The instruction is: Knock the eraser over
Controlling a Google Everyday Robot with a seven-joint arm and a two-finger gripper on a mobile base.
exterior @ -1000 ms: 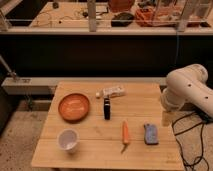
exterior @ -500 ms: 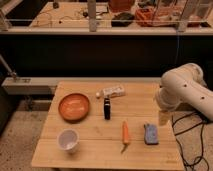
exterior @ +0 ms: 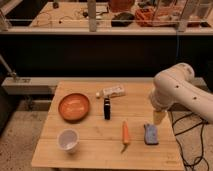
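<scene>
The black eraser (exterior: pixel 107 108) sits on the wooden desk (exterior: pixel 95 152) just right of the orange bowl (exterior: pixel 74 106), not touching it. The pincer (exterior: pixel 158 117), under the white arm (exterior: pixel 175 92), hangs over the desk well right of the bowl; I cannot tell whether it is spread or pressed together. A carrot (exterior: pixel 125 134) lies right of the bowl, nearer the camera.

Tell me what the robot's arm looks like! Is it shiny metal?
No, the arm is smooth, white and chunky, with fat rounded joints like bent pipes and a few small dark dots. Its gripper is a cream-coloured tip at the arm's lower end, above the right side of the table, near the blue-grey pad.
</scene>
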